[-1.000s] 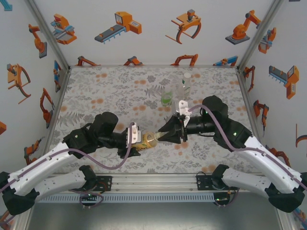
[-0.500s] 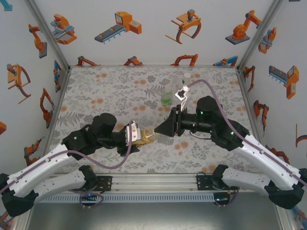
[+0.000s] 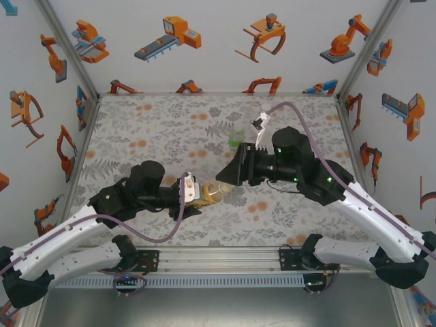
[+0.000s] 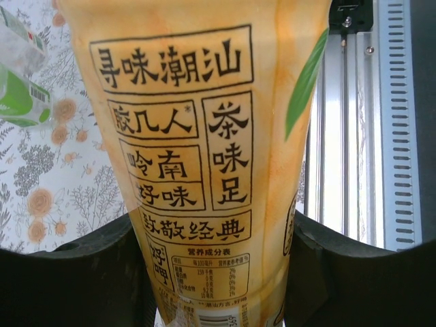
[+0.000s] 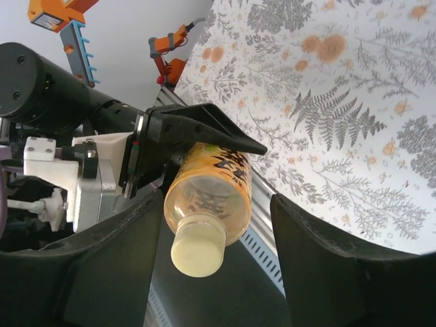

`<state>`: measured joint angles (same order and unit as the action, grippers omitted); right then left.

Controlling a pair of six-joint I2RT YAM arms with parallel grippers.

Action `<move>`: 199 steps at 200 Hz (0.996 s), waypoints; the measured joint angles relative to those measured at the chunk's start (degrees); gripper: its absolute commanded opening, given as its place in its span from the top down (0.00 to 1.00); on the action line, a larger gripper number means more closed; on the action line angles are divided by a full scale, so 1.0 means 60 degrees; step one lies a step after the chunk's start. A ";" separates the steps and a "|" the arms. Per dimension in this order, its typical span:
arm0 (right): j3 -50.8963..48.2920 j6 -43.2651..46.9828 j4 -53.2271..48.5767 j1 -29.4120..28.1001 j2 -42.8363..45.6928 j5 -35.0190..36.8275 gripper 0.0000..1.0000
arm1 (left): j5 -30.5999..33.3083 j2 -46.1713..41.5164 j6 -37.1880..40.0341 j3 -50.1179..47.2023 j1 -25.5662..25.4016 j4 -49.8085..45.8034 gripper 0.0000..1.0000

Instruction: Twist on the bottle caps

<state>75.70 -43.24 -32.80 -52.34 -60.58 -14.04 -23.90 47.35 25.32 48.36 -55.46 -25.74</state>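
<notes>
My left gripper (image 3: 195,197) is shut on the amber bottle (image 3: 212,195), which it holds level above the table's near edge. The yellow label (image 4: 197,136) runs up between the black fingers (image 4: 82,279). A pale cap (image 5: 197,253) sits on the bottle's neck and points at my right gripper (image 3: 222,180). That gripper (image 5: 216,225) is open, its jaws standing apart on either side of the cap without touching it. The green bottle (image 3: 236,143) stands behind the right wrist, partly hidden. It also shows in the left wrist view (image 4: 17,99).
The flower-patterned tabletop (image 3: 157,129) stretches behind the arms. The aluminium rail (image 3: 218,257) with both arm bases runs along the near edge. White walls with orange robot stickers (image 3: 170,34) close in the cell.
My right gripper was shut on the cap, rolled its wrist, and has now opened off it. The left gripper still holds the amber bottle in about the same place.
</notes>
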 measured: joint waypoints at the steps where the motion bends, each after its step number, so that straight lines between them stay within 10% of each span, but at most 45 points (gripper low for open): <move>1: 0.0011 0.0058 0.0007 0.0000 0.0004 0.0000 0.39 | -0.0004 0.0000 0.0004 0.0000 0.0000 0.0004 1.00; 199: 0.1665 1.3140 -0.2765 0.0000 -0.0255 -0.4488 0.47 | -0.1115 0.0302 0.0182 0.0000 0.0000 -0.0182 1.00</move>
<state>85.69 35.59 -49.39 -52.34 -62.11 -40.97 -30.59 49.17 26.41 48.36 -55.46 -26.83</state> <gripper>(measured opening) 0.542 0.545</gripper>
